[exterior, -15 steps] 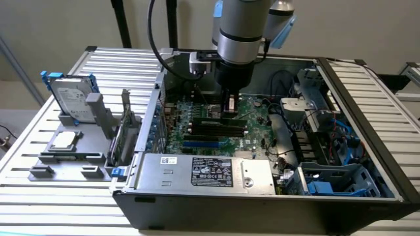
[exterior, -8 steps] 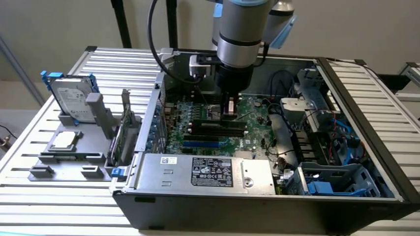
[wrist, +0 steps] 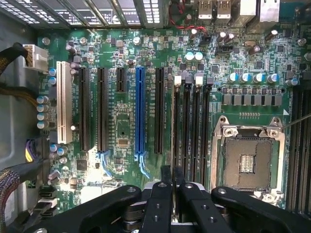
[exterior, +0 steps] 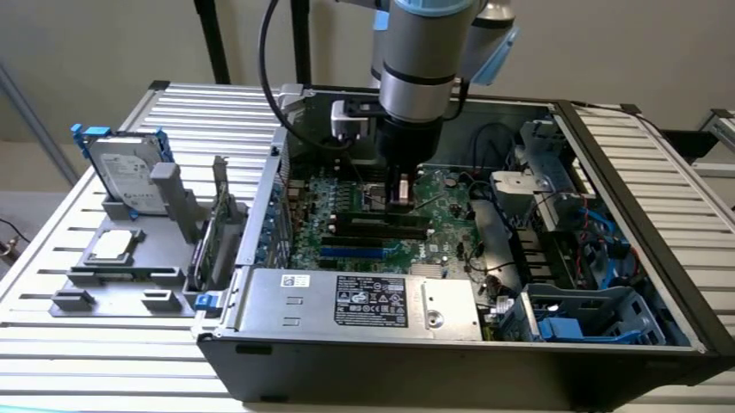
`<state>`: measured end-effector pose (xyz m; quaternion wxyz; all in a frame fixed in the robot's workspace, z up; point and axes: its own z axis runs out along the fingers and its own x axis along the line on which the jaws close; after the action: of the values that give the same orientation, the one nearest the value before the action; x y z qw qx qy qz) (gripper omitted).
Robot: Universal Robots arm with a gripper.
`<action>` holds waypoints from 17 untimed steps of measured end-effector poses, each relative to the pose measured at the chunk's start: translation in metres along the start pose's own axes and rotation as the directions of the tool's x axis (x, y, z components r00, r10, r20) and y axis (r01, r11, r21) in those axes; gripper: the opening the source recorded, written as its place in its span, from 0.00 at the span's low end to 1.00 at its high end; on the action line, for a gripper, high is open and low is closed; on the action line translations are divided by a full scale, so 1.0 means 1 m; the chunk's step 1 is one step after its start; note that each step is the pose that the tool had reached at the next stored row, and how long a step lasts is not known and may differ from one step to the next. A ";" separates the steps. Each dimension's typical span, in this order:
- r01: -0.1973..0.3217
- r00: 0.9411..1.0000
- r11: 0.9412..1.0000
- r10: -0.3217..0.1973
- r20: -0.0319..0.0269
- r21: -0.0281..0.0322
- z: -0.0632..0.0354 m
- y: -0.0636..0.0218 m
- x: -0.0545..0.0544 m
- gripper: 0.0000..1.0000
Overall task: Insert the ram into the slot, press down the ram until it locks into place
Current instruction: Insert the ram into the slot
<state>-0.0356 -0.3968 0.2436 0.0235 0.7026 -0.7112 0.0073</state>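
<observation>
Where the gripper (wrist: 172, 175) stands over the motherboard (wrist: 121, 131), its fingers are drawn close, apparently clenched on the ram (wrist: 173, 126). Ram: thin stick seen edge-on, running straight out from between the fingertips. Long axis parallel to the slot (wrist: 177, 145) directly beneath the claw, the outermost of four black sockets beside the CPU socket (wrist: 248, 162).

We lose the arm (exterior: 419, 60) past the exterior view's upper edge. In the wrist view the tool (wrist: 172, 177) covers one end of the long black slots (wrist: 187, 126). In the exterior view, whatever sits under the tool is too small for us to tell.
</observation>
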 end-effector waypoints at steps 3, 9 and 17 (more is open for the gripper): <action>0.000 1.000 1.000 0.000 -0.002 0.000 0.0011 0.0004 0.000 0.13; 0.000 1.000 1.000 0.000 -0.006 0.002 0.0020 0.0020 -0.003 0.13; -0.001 1.000 1.000 0.001 -0.029 0.013 0.0022 0.0037 -0.010 0.13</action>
<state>-0.0392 -0.3866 0.2411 0.0292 0.7021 -0.7111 0.0220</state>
